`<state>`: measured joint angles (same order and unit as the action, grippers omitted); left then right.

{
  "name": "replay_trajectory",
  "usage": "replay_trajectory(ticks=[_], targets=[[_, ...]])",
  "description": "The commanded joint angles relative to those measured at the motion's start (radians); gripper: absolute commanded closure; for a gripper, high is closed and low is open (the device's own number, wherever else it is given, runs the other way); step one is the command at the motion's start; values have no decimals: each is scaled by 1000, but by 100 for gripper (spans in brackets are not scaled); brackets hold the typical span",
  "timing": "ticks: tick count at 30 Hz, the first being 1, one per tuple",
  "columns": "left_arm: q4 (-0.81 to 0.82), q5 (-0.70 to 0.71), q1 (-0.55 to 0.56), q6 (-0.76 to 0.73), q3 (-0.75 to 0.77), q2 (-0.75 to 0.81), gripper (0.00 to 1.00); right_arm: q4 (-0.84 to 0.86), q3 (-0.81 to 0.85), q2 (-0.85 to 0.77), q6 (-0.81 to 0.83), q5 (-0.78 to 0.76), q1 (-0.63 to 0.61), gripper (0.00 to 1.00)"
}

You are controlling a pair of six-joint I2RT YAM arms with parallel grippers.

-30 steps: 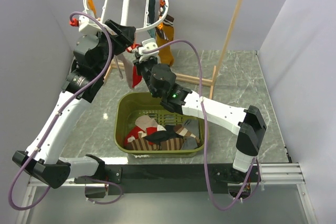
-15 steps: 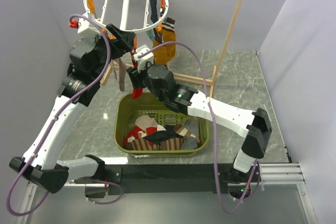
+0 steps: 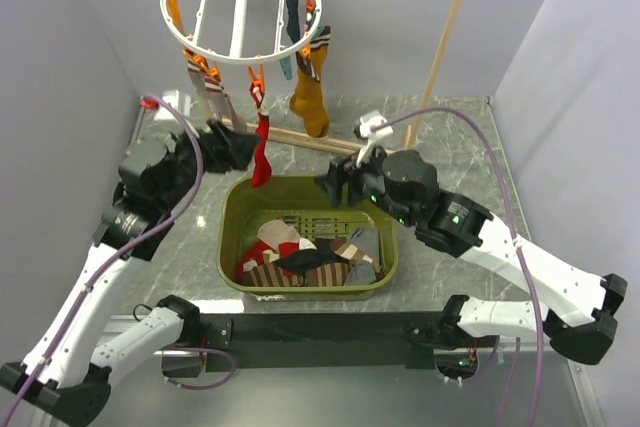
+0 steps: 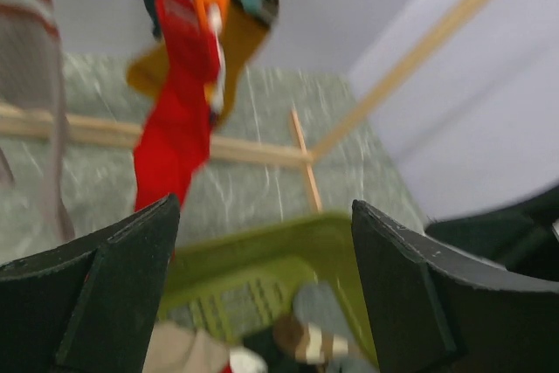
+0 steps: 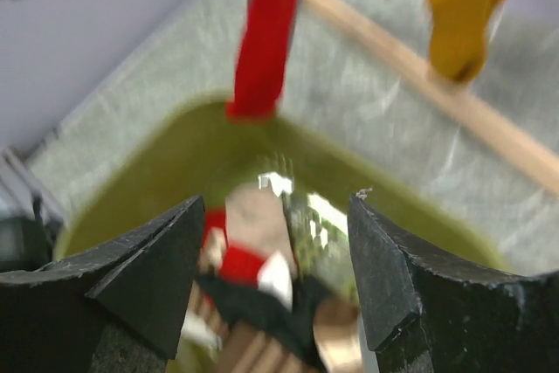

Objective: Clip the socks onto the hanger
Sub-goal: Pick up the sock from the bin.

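Backing off from the hanger (image 3: 239, 17), both arms have dropped clear of the ring they were crowding a second ago. The red sock (image 3: 262, 152) they were working on together now hangs by its cuff from an orange clip (image 3: 258, 87) at the ring's near edge, touched by neither arm. The right gripper (image 3: 335, 182), which was pinched tight up beside that sock, has let go and swung down over the green basket (image 3: 232, 222); its wrist view shows the fingers spread with nothing between them and the sock dangling ahead. The left gripper (image 3: 228, 142) sits higher, just left of the sock, its jaws likewise wide and empty, with the red fabric hanging in front of it in its own view. That reads as one more sock clipped, joining the mustard sock (image 3: 310, 97) and a striped sock (image 3: 208, 97) on the ring. A heap of socks (image 3: 310, 262) lies in the basket, so the job is not finished. The likely next step is a reach into the basket for another one, with a free clip to be found on the ring.
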<state>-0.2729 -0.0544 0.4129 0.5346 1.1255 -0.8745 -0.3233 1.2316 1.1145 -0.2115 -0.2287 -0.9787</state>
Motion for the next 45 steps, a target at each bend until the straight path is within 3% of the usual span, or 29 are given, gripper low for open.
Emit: replay_trajectory(ticks=[1,5,10,11,12,17,24,31,35,39,42,43,45], targets=[[-61,-189,4,-24,-65,43,16,-95,-128,-19,-86,39,8,27],[-250,-150,107,-62,-72,8,18,-91,-210,-19,-100,8,34,26],[-287,-98,268,-61,-82,-82,17,-74,-221,-8,-163,139,211,26],[-301,-69,350,-55,-79,-105,16,-74,-219,-13,-158,187,228,26],[-314,6,390,-48,-70,-131,16,-76,-212,-19,-149,202,238,26],[-293,51,513,10,-87,-290,10,-77,-144,-67,-114,259,239,25],[-291,108,553,139,-124,-371,7,-140,-54,-113,-126,266,239,25],[-324,232,552,345,-265,-324,1,-230,-57,-146,-215,137,239,25],[-411,274,546,433,-288,-308,1,-240,-80,-177,-256,146,241,24],[-359,295,547,453,-364,-258,1,-279,-64,-148,-246,160,239,25],[-304,278,547,439,-374,-296,12,-290,-58,-131,-239,176,239,25],[-292,277,547,429,-369,-310,24,-287,-63,-133,-241,178,238,25],[-252,292,555,423,-359,-328,38,-270,-78,-139,-246,184,238,25]])
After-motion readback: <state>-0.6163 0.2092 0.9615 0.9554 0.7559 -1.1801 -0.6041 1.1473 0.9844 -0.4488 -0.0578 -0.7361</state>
